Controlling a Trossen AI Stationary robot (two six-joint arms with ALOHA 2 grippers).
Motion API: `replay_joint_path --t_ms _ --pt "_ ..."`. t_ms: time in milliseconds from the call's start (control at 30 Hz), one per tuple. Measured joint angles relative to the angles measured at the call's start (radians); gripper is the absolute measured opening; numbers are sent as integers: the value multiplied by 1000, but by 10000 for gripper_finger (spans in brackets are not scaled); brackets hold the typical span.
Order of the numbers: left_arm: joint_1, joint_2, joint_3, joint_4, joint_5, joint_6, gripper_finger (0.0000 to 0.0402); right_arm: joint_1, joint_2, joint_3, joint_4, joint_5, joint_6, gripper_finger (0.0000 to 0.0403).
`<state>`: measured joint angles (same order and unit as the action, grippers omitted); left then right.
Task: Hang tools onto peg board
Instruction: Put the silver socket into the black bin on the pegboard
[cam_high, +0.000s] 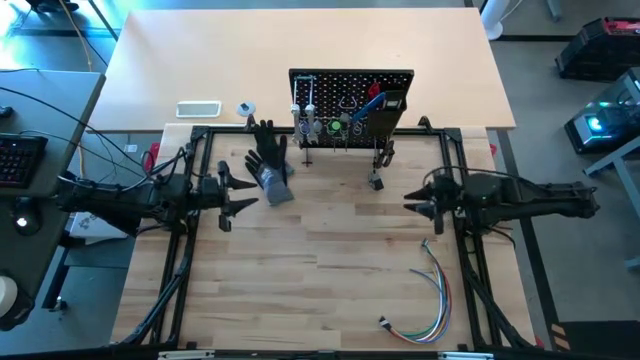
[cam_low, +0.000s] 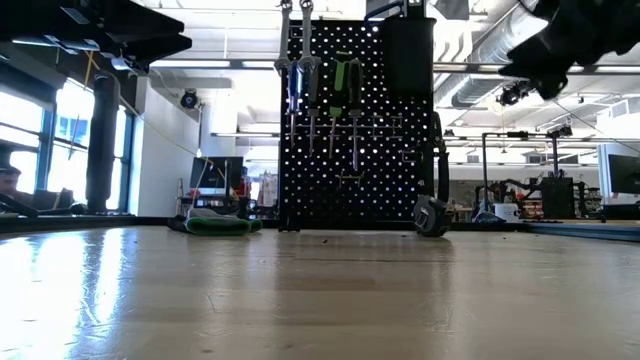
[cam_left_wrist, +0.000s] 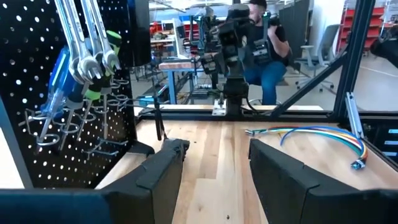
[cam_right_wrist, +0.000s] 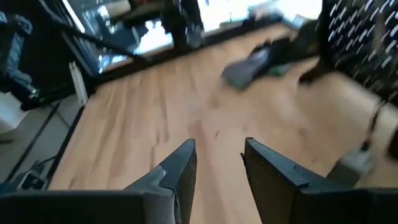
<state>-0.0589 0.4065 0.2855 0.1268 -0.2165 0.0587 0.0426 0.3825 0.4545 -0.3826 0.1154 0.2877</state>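
Note:
The black peg board (cam_high: 350, 100) stands upright at the table's far middle. Silver wrenches (cam_left_wrist: 93, 59), a blue-handled tool (cam_left_wrist: 59, 78) and green-handled screwdrivers (cam_low: 345, 85) hang from its hooks, and a red-handled tool (cam_high: 374, 97) sits by the black bin (cam_low: 408, 55). My left gripper (cam_high: 238, 197) hovers open at the table's left, near the glove, pointing level toward the right. My right gripper (cam_high: 418, 203) hovers open at the table's right, facing it. Nothing is between either gripper's fingers (cam_left_wrist: 163, 168) (cam_right_wrist: 180, 165).
A black and grey glove (cam_high: 270, 165) lies in front of the board's left end. A small grey and black object (cam_high: 376, 182) sits on the table by the board's right leg. A bundle of coloured wires (cam_high: 432, 300) lies near right. A person (cam_left_wrist: 267, 43) sits beyond the table.

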Motion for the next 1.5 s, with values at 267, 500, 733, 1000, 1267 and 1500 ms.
replay_joint_path --t_ms 267,500,733,1000,1267,1500 --pt "0 42 0 61 0 2 177 100 200 58 -153 -12 226 130" --pt "0 122 0 115 0 -3 177 178 405 144 -380 -67 366 130" --pt "0 232 0 198 20 -6 177 233 556 167 -501 -128 467 145" --pt "-1 356 -1 268 58 -13 177 269 654 167 -554 -108 590 229" --pt "-1 435 -1 314 85 -5 177 265 749 167 -579 -109 677 239" --pt "-1 463 -1 351 107 -3 177 265 870 167 -584 -134 692 239"
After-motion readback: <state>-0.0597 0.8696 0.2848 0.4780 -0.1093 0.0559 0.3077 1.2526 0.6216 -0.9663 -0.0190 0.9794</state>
